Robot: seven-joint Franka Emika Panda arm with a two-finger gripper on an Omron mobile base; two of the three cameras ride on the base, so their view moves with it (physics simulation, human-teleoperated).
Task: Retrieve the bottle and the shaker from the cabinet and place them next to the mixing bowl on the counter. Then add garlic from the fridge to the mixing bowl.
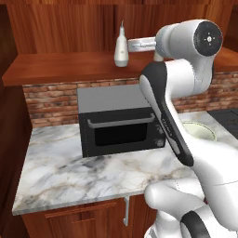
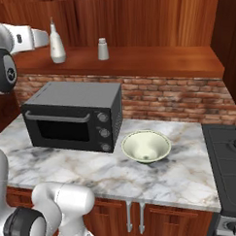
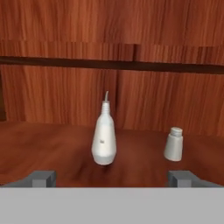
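Claw [image 3: 111,177] is wide open facing the bottle [image 3: 104,139] on the shelf [image 3: 48,153], so next it should reach in and close on it.

The robot's glossy white arm [image 1: 186,79] is built of thick rounded shells, smooth and bulbous, with no cables or screws showing. A long black panel [image 1: 165,116], shaped like a slim curved teardrop, runs along one link. The joints end in dark round caps: one black disc [image 1: 208,39] carries a small white centre mark ringed by tiny light dots, and another dark cap [image 2: 5,71] shows a different marking. The hand's two small grey finger tips [image 3: 43,178] are blocky and square-edged, set wide apart.
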